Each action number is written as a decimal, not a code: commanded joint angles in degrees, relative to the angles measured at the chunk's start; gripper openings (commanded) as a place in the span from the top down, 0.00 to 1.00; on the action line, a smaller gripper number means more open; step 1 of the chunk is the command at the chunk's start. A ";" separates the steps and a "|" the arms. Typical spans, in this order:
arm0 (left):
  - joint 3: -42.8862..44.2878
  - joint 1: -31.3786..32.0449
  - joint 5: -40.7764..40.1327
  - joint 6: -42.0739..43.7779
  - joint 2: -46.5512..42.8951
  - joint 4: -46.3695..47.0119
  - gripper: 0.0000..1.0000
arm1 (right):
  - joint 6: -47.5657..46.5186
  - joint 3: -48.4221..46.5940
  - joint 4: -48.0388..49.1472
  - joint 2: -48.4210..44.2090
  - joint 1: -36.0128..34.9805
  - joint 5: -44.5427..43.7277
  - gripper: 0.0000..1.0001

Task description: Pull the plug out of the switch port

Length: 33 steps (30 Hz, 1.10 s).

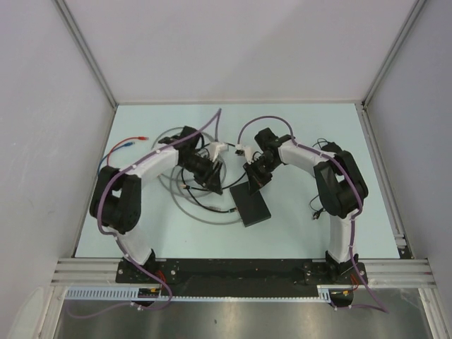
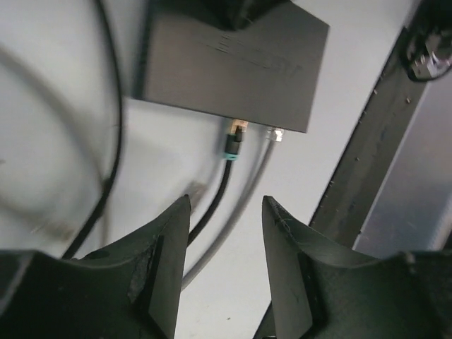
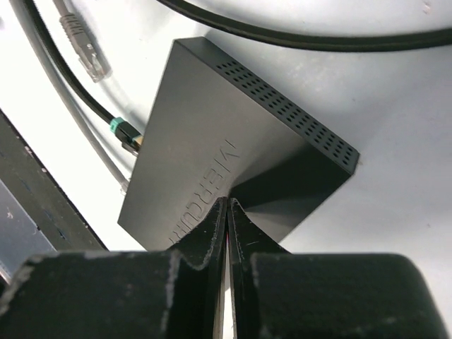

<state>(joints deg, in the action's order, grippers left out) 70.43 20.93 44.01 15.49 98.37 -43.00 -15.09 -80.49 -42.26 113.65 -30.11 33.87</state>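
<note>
While the right gripper (image 3: 227, 212) has its fingers pressed together, tips down on the top face of the switch (image 3: 233, 141) and apparently pinning it, the left gripper (image 2: 226, 212) sits with fingers apart, holding nothing; left looks like the arm for the pull.

Switch lies flat on the desk (image 1: 311, 226) near centre, between the two arms; port edge faces the left gripper.

Key relation: the plug (image 2: 233, 141) is straight ahead of the left gripper, near but not yet between the fingers; its long axis runs out of the port roughly along the gripper's approach line, slightly tilted; the black cable (image 2: 220, 185) trails from it back through the finger gap.

My read: advance along the cable; close on the plug body; pull back along the same axis, away from the port edge.

Risk: a grey cable (image 2: 247, 191) sits in the neighbouring port, just beside the plug; a wide grab could catch both.

Plug: teal boot, pale tip seated in the port; can't see the latch from here.

Switch: matte black, flat, vent holes along one side, embossed lettering on top.

Also a loose grey connector (image 3: 83, 44) on the desk near the port edge, not plugged in.
</note>
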 commanded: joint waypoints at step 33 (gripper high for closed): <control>21.08 2.19 12.94 -1.52 28.02 -2.07 0.54 | -8.29 4.37 -7.05 -11.61 2.07 -1.09 1.00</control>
<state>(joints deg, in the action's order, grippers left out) 96.82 24.67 54.52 9.15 131.41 -42.50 -21.82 -76.18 -49.47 101.27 -26.41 29.17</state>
